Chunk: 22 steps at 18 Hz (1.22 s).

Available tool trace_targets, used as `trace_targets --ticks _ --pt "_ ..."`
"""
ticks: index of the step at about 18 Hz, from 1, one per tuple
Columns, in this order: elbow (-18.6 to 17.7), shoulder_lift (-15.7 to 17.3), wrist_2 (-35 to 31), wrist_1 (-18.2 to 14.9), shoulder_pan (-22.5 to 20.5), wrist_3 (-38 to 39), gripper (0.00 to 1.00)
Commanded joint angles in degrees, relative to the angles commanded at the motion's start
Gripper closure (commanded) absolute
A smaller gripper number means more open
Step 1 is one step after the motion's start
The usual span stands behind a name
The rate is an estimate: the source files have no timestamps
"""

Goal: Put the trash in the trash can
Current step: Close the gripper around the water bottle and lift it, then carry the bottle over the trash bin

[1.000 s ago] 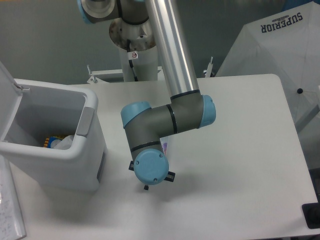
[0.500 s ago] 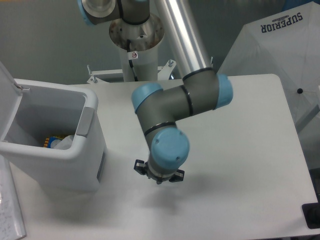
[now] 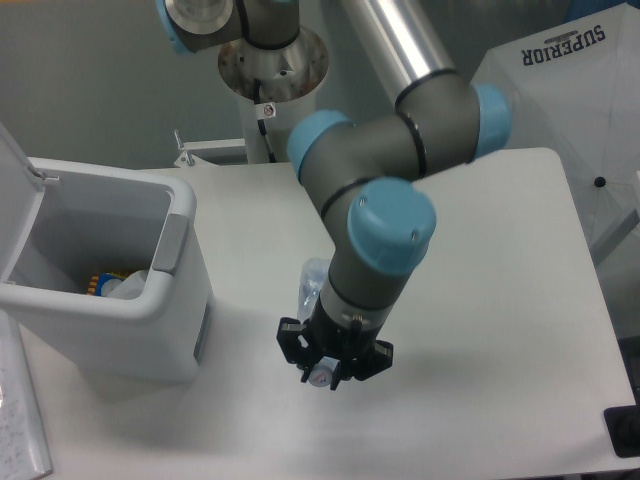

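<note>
A grey wall stands behind a white desk with rounded corners, and at the right edge a white canopy printed with the word SUPERIOR leans into view. The trash can sits on the left part of the desk with its lid swung up and back, and inside it, low against the near wall, lie a pale crumpled piece and something with a yellow and blue print. The arm reaches from its pedestal at the back down toward the middle of the desk. Compared with half a second ago, the blue-capped wrist has swung to the right and closer to the camera, and the tool now hangs lower in the picture, pointing down over the desk's near middle. A clear plastic bottle shows as a pale sliver just left of the wrist, between the arm and the trash can, where a second ago only a purple hint of its label peeked out beside the elbow; most of it is hidden behind the arm. The black fingers are seen end-on, closed on the bottle, whose white cap shows between them.
</note>
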State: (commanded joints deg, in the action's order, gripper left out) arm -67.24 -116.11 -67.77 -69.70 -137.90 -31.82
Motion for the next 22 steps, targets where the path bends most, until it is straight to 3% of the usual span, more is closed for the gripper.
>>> trace_targets --ticks 12,22 --pt "-0.4 8.0 17.8 14.5 -1.9 2.5 1.0" --pt "-1.5 15.2 32.3 15.7 -2.2 3.3 0.97"
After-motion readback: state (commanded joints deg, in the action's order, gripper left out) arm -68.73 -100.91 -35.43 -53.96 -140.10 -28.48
